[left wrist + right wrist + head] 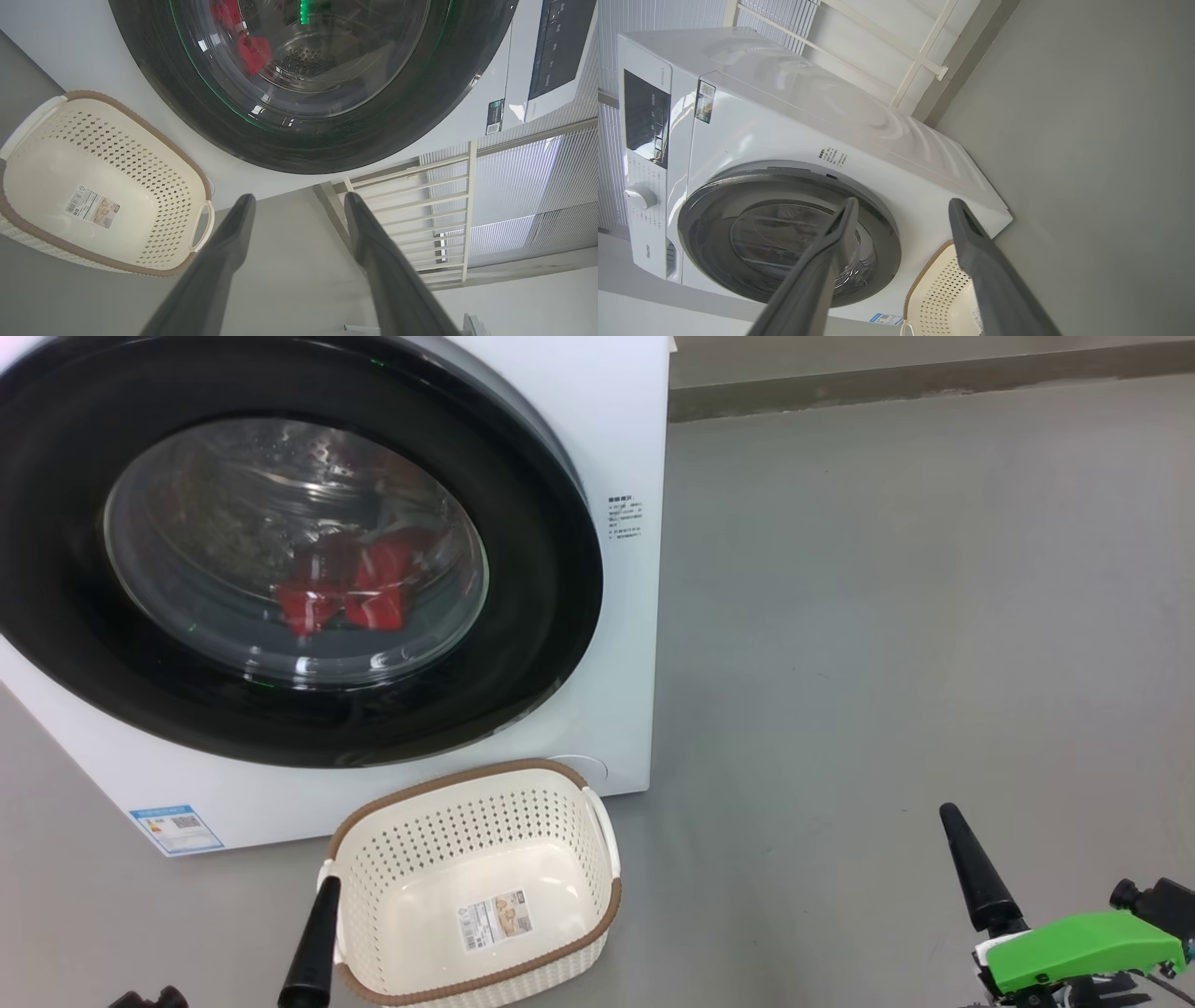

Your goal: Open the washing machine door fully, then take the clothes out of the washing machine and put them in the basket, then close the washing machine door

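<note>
Grey concrete floor [887,616] runs under the whole work area, bare and evenly lit.

Nearest to me, the left gripper [300,198] sits low at the lower left of the head view. One dark finger [313,943] slants up across the basket's near left corner. I cannot tell whether it touches the rim. In the left wrist view its two fingers stand spread wide, with nothing between them, aimed at the machine's lower edge.

The right gripper [904,201] rests at the lower right, well apart from everything. Its green housing [1083,947] lies low, and one finger rises toward the upper left. In the right wrist view its fingers are likewise spread and hold nothing.

The basket [467,831] stands upright on the floor just in front of the washing machine [616,448], below the right half of the door. Inside it I note one label sticker [494,918] on the bottom.

The washing machine door [541,616] is closed, its black rim flush against the white front. Through the glass, the clothes [359,588] show as a red heap low in the drum.

A blue label [177,828] marks the machine's lower front. The control panel [644,121] and a dial [641,196] sit along its top edge.

Beyond the machine, a dark skirting strip [934,383] meets the floor, and a white railing [420,186] stands before ribbed wall panels.
</note>
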{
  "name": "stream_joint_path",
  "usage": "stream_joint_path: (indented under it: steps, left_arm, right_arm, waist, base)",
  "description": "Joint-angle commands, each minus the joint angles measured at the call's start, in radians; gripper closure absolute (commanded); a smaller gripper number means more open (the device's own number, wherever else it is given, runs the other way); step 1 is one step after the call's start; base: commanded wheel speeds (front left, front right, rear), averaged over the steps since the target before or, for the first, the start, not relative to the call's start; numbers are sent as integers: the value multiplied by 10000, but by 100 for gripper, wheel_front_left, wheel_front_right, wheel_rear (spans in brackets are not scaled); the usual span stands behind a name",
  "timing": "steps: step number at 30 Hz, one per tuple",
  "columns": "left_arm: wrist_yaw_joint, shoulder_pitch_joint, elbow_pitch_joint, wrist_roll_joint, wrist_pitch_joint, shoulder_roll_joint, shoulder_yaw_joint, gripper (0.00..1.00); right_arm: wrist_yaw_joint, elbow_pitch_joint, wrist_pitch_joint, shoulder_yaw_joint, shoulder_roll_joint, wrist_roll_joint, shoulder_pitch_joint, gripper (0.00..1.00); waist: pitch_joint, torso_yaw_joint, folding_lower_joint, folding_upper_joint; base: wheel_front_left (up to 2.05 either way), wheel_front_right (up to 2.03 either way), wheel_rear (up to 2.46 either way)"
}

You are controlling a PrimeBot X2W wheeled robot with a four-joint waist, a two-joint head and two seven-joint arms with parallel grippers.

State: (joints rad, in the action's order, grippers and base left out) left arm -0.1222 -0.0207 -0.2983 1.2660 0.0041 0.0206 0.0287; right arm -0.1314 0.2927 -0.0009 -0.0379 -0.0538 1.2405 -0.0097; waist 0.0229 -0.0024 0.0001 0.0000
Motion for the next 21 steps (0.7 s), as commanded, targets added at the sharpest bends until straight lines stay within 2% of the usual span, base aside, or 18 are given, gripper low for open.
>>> stream_joint_path:
  steps: [1, 14, 21]
  left_arm:
    - [-28, -345, 286, -330, -145, 210, 75, 0]
    - [-37, -352, 545, -2500, -530, 213, 154, 0]
    - [-41, -331, 728, -3318, -708, 184, 181, 0]
  right_arm:
    - [1, -325, -112, 158, -141, -317, -484, 0]
    - [2, -546, -495, 422, -206, -2065, -531, 0]
    - [3, -689, -671, 406, -183, -2826, -536, 0]
  waist:
    - [8, 0, -1, 0]
    - [80, -12, -1, 0]
    - [119, -34, -1, 0]
  base:
    - [0, 0, 0]
    - [0, 0, 0]
    - [0, 0, 0]
